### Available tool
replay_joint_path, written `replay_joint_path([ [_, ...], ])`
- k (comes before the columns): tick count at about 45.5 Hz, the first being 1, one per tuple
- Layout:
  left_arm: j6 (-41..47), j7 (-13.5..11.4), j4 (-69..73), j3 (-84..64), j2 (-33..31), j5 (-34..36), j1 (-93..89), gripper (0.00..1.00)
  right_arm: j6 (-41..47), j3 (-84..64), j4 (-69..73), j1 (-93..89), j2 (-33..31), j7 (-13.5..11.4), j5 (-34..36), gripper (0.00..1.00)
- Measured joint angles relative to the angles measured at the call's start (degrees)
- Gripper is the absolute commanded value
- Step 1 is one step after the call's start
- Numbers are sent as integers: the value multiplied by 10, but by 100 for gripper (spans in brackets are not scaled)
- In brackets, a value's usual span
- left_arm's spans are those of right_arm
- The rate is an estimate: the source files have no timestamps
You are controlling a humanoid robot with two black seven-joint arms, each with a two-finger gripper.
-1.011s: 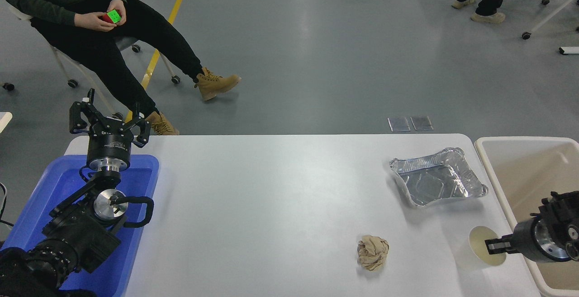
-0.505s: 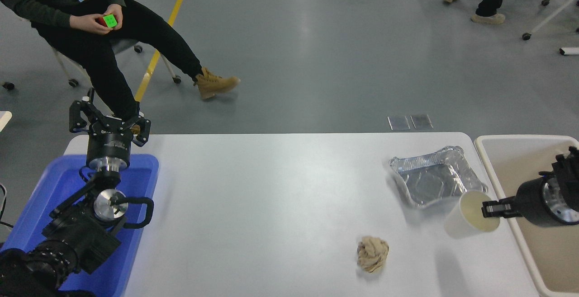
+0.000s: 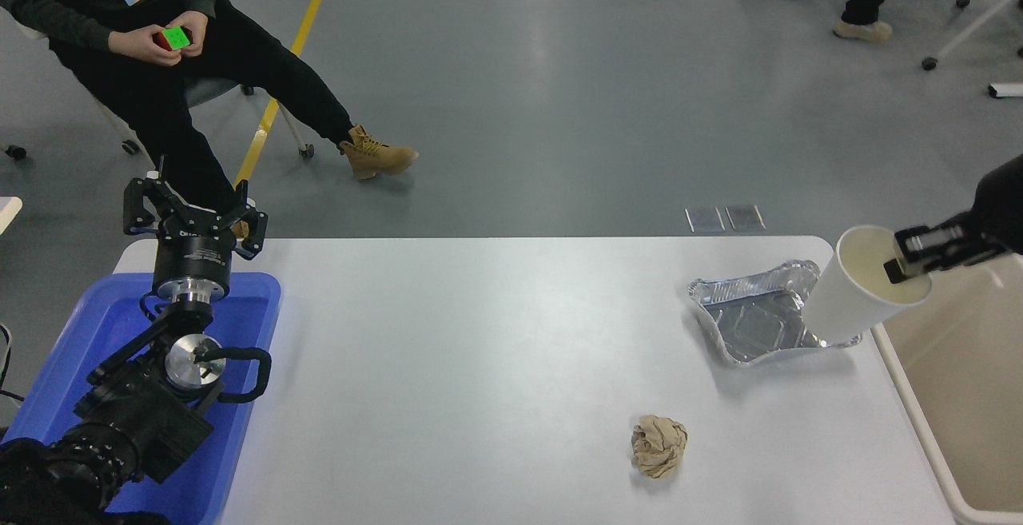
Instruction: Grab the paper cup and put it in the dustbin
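Pincer, right (image 3: pixel 907 263) | pinching paper cup (image 3: pixel 859 295) rim, raised | left pincer (image 3: pixel 194 209) spread, parked

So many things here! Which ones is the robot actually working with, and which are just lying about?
In use: the paper cup, held in the right pincer; the dustbin.

Lying about: foil tray, crumpled paper ball, blue tray under the parked left pincer.

Black arms (image 3: pixel 120 421), silver wrist discs, black-fingered left gripper (image 3: pixel 194 213)
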Motion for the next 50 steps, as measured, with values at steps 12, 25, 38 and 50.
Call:
replay_joint_path([
  [12, 0, 0, 0, 0, 0, 0, 0, 99, 28, -2, -122, 16, -17, -3, 55, 0],
  [25, 0, 0, 0, 0, 0, 0, 0, 99, -76, 50, -360, -157, -43, -6, 172, 0],
  [38, 0, 0, 0, 0, 0, -1, 0, 99, -256, 208, -549, -461, -51, -22, 287, 0],
  [50, 0, 0, 0, 0, 0, -1, 0, 99, -381, 443, -684, -744, -3, -54, 355, 0],
])
